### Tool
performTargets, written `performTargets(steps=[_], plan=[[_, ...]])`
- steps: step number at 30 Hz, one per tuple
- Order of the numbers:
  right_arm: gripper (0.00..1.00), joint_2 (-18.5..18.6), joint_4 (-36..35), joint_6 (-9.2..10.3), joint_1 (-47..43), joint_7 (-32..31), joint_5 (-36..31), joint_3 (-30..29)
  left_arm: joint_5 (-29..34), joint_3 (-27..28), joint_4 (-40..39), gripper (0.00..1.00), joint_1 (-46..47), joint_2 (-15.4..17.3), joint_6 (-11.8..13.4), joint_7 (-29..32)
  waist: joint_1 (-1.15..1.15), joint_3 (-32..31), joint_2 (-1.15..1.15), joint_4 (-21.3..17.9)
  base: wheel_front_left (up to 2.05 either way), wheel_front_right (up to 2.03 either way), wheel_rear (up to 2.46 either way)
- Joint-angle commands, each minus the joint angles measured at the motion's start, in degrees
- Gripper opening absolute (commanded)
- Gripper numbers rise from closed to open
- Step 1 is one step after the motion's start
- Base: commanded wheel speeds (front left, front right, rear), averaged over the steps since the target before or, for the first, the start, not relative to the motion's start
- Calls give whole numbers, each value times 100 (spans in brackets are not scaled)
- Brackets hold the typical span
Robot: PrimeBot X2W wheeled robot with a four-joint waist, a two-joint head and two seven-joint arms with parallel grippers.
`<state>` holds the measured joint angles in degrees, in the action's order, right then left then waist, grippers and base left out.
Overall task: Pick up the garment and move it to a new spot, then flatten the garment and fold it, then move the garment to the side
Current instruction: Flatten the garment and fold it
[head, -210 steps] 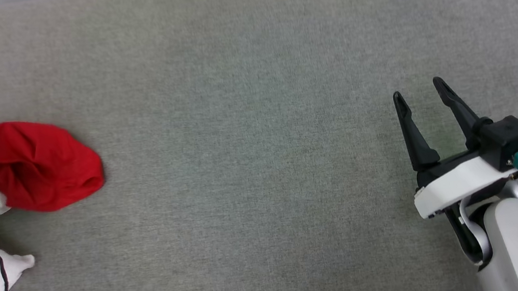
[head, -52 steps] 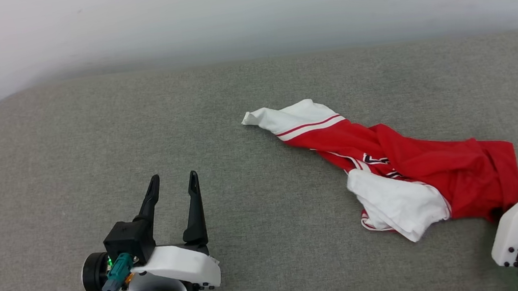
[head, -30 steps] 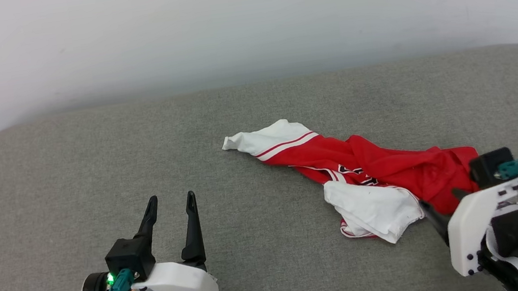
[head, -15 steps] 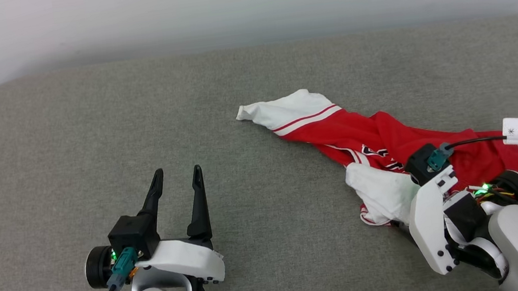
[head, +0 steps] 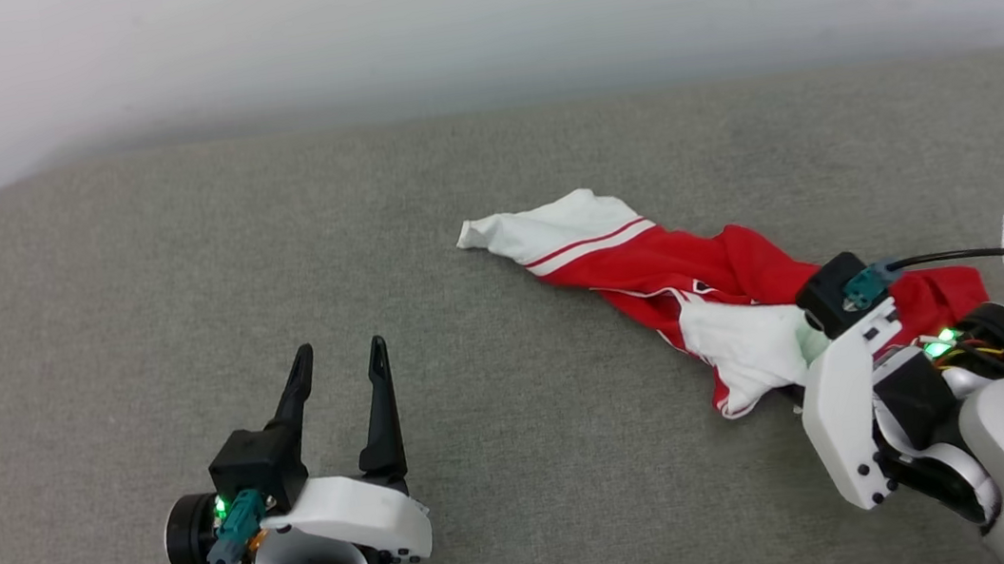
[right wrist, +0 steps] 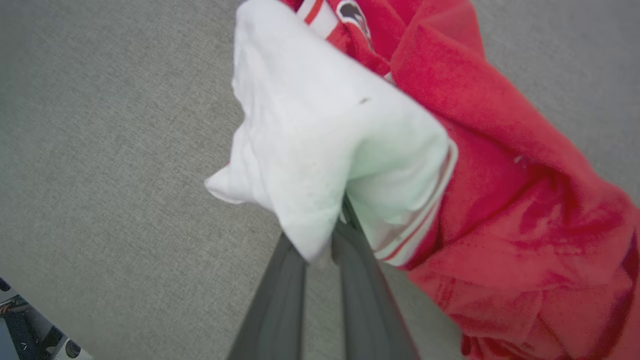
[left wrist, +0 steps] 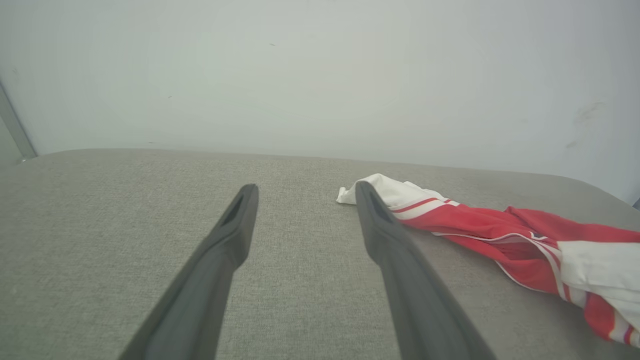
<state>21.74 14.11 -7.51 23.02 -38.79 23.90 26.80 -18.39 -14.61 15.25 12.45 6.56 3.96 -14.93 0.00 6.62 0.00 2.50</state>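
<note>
**Red and white on grey**

Your garment point(head: 730, 268) is red with white sleeves point(head: 552, 223), and red stripes band the sleeve at its 10 o'clock end. The chest print point(right wrist: 354, 12) looks black, white-edged, though blurred. The cushion point(head: 127, 270) is flecked grey.

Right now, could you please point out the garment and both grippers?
garment point(head: 721, 269), head view, red body fabric.
left gripper point(head: 340, 348), head view, between its open fingertips.
right gripper point(right wrist: 330, 240), right wrist view, between fingers shut on white sleeve.

Bright, soft light, hardly any shadows; up close the garment point(right wrist: 320, 130) looks a bit blurry
</note>
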Motion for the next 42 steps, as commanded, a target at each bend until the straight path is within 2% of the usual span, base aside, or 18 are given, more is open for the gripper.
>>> performTargets(steps=[1,6,10,13,16,17,18,19,24,32,37,42], plan=[[0,48,-111,4,-134,48,-15,-65,18,12,19,100,-77,-8,-21,-35,0,-178,0,-96,0,0,0],[0,148,-757,3,-759,-52,-30,-347,-2,-4,65,100,-275,-30,-17,-34,0,-547,0,-227,0,0,0],[0,106,-1240,3,-1520,-321,112,-338,-34,-8,59,100,-444,-6,0,-33,0,-722,0,-338,0,0,0],[0,-39,-1318,3,-2064,-473,177,-295,-40,-35,45,100,-504,8,6,-22,0,-760,0,-380,0,0,0],[1,-310,-1108,3,-2414,-344,263,-284,-49,-53,45,100,-504,25,5,15,0,-773,0,-380,0,0,0],[24,-378,-1008,3,-2473,-243,223,-283,-53,-56,53,100,-489,35,-4,29,0,-775,0,-377,0,0,0],[75,-467,-905,3,-2512,-98,183,-288,-65,-61,56,100,-477,44,-11,37,0,-776,0,-377,0,0,0],[100,-563,-795,3,-2556,39,176,-280,-70,-66,65,100,-470,54,-16,46,0,-779,0,-373,0,0,0],[100,-770,-657,3,-2607,815,62,-207,-105,-46,87,100,-551,123,19,81,0,-845,0,-387,0,0,0],[100,-1034,-1490,3,-2835,1616,86,-478,-142,-11,15,100,-697,173,125,123,0,-982,0,-395,0,0,0],[100,-1240,-1603,3,-2719,1859,-23,-901,-178,-32,19,100,-699,136,161,180,0,-975,0,-311,0,0,0],[100,-1501,-1310,3,-2286,2099,-282,-1530,-160,-86,-25,100,-582,122,161,164,0,-857,0,-115,0,0,0]])
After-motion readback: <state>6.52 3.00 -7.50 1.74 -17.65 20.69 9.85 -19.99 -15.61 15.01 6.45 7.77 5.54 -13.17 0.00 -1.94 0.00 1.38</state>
